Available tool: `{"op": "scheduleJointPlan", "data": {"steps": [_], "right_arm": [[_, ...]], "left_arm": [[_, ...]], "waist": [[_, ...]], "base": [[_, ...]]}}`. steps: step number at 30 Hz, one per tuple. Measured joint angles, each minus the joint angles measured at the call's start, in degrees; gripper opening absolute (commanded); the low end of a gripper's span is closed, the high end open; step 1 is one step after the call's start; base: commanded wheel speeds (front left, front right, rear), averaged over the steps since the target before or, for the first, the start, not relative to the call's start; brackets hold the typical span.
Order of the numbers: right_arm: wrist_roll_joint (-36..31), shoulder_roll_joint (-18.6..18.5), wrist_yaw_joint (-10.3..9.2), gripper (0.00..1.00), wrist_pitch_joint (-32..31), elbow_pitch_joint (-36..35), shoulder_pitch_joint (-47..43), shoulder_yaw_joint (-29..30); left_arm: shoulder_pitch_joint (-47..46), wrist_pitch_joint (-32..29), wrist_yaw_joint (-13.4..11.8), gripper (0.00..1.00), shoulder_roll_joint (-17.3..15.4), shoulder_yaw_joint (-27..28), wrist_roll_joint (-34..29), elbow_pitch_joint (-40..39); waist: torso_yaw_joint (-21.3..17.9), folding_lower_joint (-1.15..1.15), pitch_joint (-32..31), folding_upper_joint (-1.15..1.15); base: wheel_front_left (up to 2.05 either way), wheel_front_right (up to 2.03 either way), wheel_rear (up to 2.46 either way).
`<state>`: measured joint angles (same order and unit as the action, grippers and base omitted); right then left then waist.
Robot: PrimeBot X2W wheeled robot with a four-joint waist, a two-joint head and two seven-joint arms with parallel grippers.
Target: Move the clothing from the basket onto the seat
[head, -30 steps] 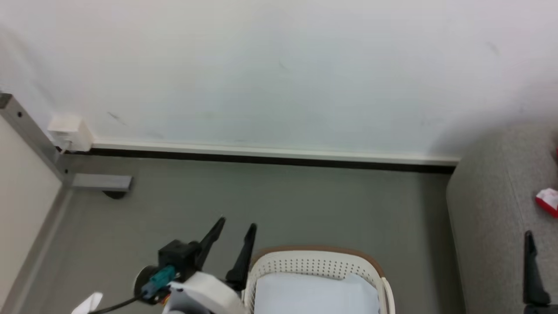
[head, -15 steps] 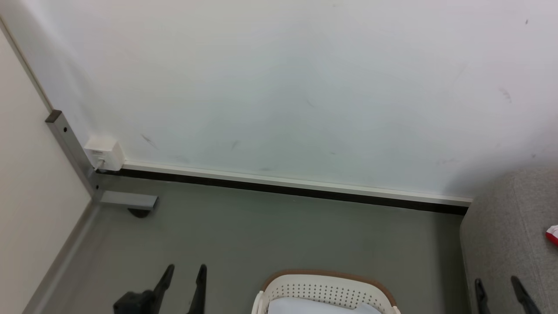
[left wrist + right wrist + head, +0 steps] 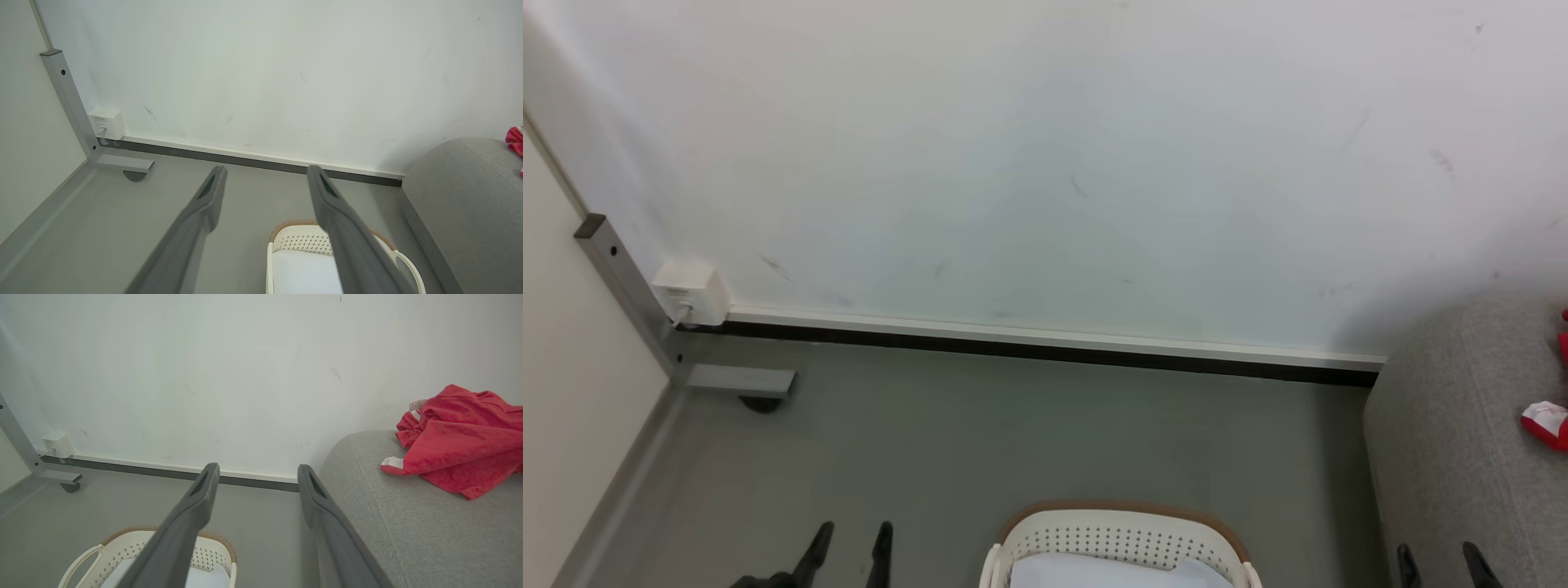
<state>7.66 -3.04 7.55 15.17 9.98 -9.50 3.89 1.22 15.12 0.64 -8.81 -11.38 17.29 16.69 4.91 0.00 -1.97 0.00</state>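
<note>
Basket holds pale cloth; jersey on sofa; left hand, right hand spread wide, empty.

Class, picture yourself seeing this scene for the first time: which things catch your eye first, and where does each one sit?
The crumpled red sports jersey stands out most, lying on the light grey fabric sofa at the right. Beside it stands the cream-white perforated plastic basket with a brown rim, a pale blue-white cloth inside. The left gripper and right gripper hang open and empty.
</note>
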Motion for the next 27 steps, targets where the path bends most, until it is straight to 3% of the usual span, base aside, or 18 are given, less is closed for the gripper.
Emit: {"op": "scheduleJointPlan", "data": {"steps": [12,13,19,27], "right_arm": [[0.8,0.1,0.00,1.00,0.0,0.3,0.1,-0.1],[0.9,0.1,0.01,0.00,0.0,0.5,0.0,-0.1],[3.3,0.7,0.01,0.00,-0.8,2.5,-0.1,-0.2],[12.2,0.7,0.01,0.00,-3.1,2.8,0.9,0.1]], "left_arm": [[-1.0,0.0,4.7,1.00,3.2,5.5,-5.8,1.2],[-0.9,0.0,4.7,0.00,3.3,5.5,-6.0,1.4],[0.2,-1.1,4.8,0.00,4.0,5.7,-4.3,3.6],[-0.1,-3.4,4.9,0.00,4.2,7.1,4.7,3.1]], "waist": [[-1.3,0.00,0.3,0.00],[-1.3,0.00,0.3,0.00],[-1.4,0.00,0.3,0.00],[-1.6,0.00,0.4,0.00]], "base": [[0.00,0.00,0.00],[0.00,0.00,0.00],[0.00,0.00,0.00],[0.00,0.00,0.00]]}}
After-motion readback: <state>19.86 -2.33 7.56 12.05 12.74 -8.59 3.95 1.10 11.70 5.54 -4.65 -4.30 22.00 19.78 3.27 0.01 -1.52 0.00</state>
